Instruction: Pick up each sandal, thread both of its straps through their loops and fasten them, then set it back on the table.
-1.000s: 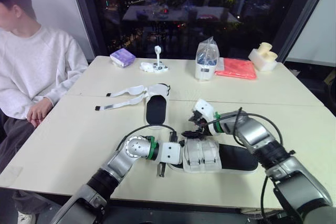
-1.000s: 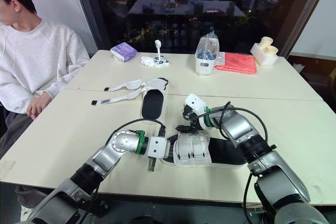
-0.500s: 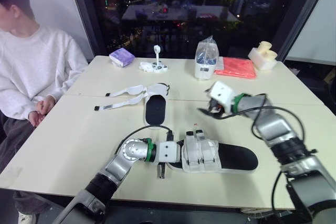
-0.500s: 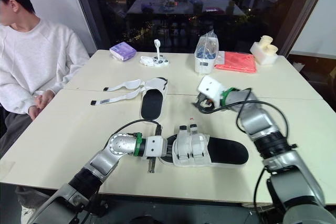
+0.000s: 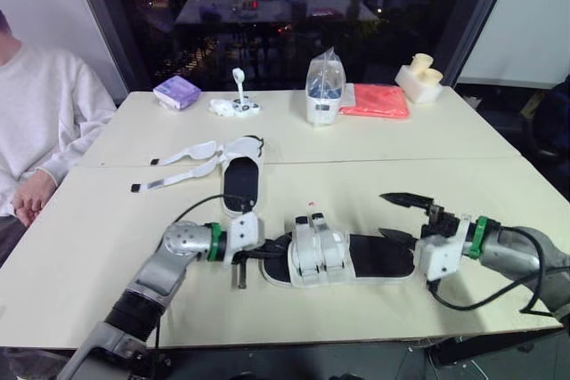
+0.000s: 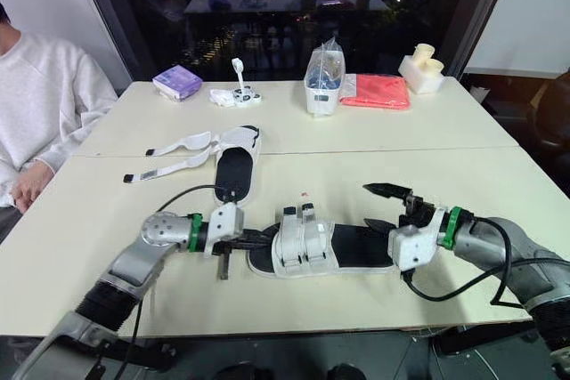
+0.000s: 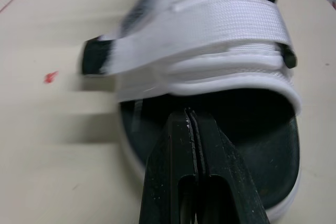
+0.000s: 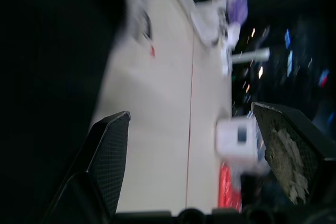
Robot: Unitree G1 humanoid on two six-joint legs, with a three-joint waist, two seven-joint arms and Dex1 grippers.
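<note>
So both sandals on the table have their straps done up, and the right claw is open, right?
Not quite: only the near sandal is done up; the far sandal has loose straps, as the left eye view shows. The right claw is open.

Sandal [image 5: 321,254]: white woven cloth straps [image 7: 220,14], matt black footbed [image 7: 254,127]. Table [image 5: 89,238]: smooth matt cream top. Right pincer [image 5: 386,214] pads [image 8: 107,156]: black, fine rough knurl

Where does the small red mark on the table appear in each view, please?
Left eye view: red mark just beyond the strapped sandal.
Right eye view: red mark, same spot.
Left wrist view: red mark beside the sandal.
Right wrist view: red mark ahead of the right gripper.
Landmark: that sandal.
</note>
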